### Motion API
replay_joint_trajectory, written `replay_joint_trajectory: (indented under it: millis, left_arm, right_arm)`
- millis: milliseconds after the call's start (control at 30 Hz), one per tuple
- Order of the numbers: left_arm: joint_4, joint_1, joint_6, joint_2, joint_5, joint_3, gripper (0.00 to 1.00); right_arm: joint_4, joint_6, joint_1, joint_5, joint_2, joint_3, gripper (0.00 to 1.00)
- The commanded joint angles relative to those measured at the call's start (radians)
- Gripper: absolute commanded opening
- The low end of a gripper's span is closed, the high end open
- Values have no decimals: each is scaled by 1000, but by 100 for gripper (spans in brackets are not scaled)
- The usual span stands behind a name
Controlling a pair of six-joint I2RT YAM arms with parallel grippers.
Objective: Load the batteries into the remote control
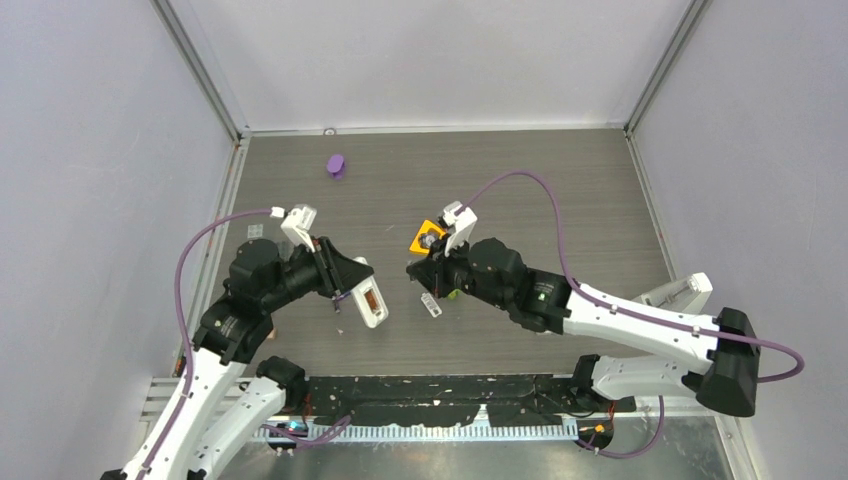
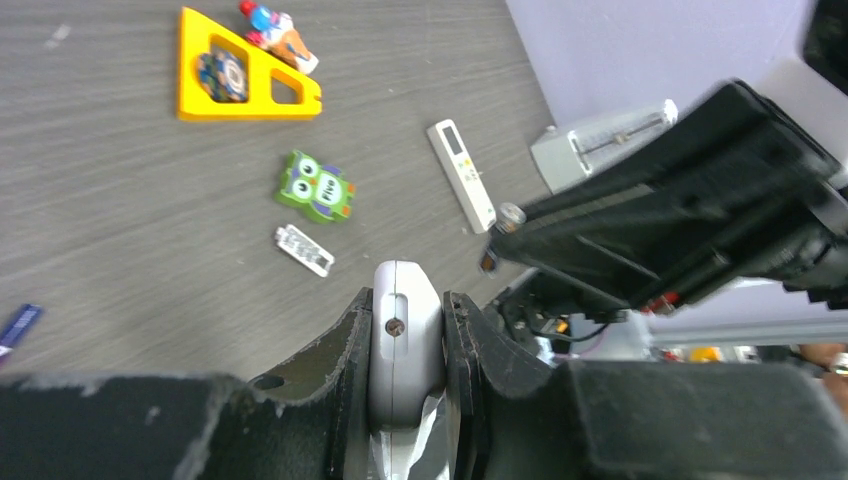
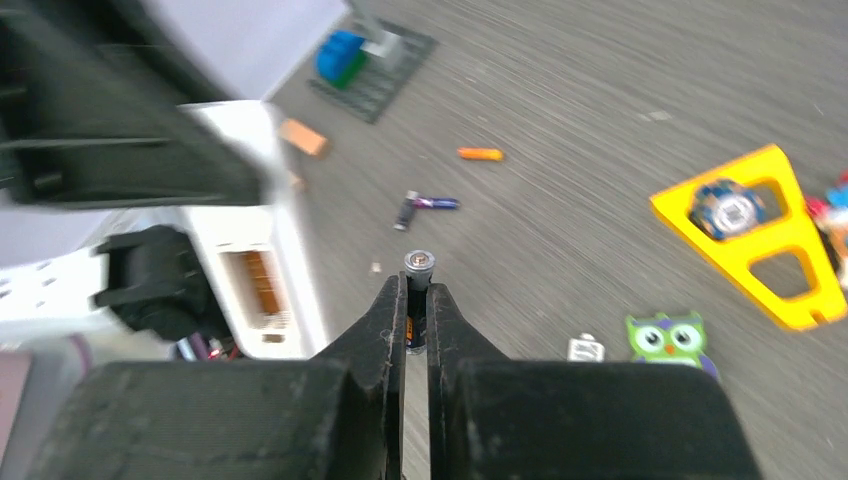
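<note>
Dark with an orange band and a silver cap, the battery (image 3: 419,265) lies lengthwise in the right gripper (image 3: 417,300). The jaws are pinched on its body and the cap pokes out past the tips. In the overhead view it hangs at mid-frame, close to the remote (image 1: 370,300) but not touching it. The left gripper (image 2: 407,303) is clamped across the remote's white body and holds it off the counter (image 1: 560,190). The open battery bay (image 3: 262,285) is turned toward the right arm.

The step in hand looks like insertion. To do it well:
- Line the battery's long axis up with the bay.
- Match the cap end to the proper contact.
- Enter at a slant against the spring end, then press flat.

The left grip should brace against that push. Any polarity marks are too blurred to read.

Room is fair, with bare counter toward the top of the overhead frame and the walls well apart from both grippers. The nearer hazards are the yellow triangle (image 1: 428,236) just above the right gripper and the green owl (image 3: 668,338) at the lower right of the right wrist view. An orange battery (image 3: 480,153) and a purple battery (image 3: 435,202) lie loose on the counter.
</note>
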Motion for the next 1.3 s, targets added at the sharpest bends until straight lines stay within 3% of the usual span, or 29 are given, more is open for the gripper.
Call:
replay_joint_trajectory:
  millis: [0, 233, 500, 1267]
  left_arm:
    - [91, 2, -141, 71, 119, 59, 0]
    - [211, 2, -262, 96, 98, 5, 0]
    - [260, 2, -312, 107, 108, -19, 0]
    - [362, 2, -368, 115, 176, -76, 0]
  right_arm:
    - [184, -128, 37, -95, -109, -15, 5]
    - [149, -248, 43, -216, -133, -13, 5]
    - [205, -243, 43, -274, -87, -35, 5]
    - [231, -257, 48, -168, 21, -89, 5]
